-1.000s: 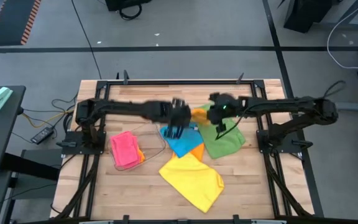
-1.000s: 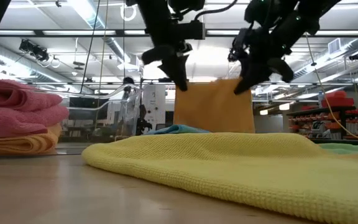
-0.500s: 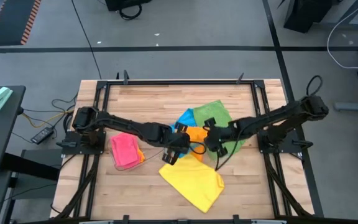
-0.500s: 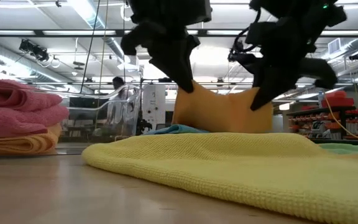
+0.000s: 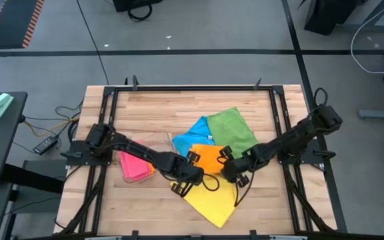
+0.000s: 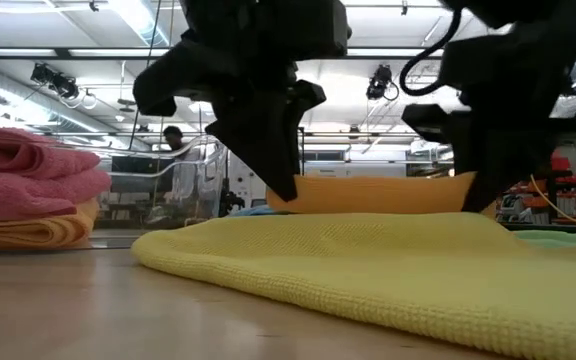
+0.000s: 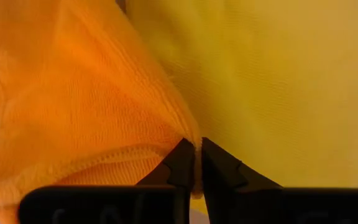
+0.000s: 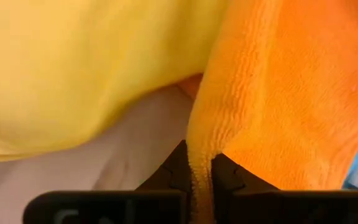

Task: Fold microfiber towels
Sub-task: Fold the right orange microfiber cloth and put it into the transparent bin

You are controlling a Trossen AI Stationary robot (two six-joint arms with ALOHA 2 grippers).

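Both grippers low at table centre. Left gripper [image 7: 197, 163] and right gripper [image 8: 199, 167] each pinch a corner of the orange towel [image 5: 207, 158], which lies over the yellow towel [image 5: 210, 197].

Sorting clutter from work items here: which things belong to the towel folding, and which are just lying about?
Job: orange towel, pinched by left gripper and right gripper; yellow towel; blue towel; green towel; pink towel; clear tray.
Lying about: cables.
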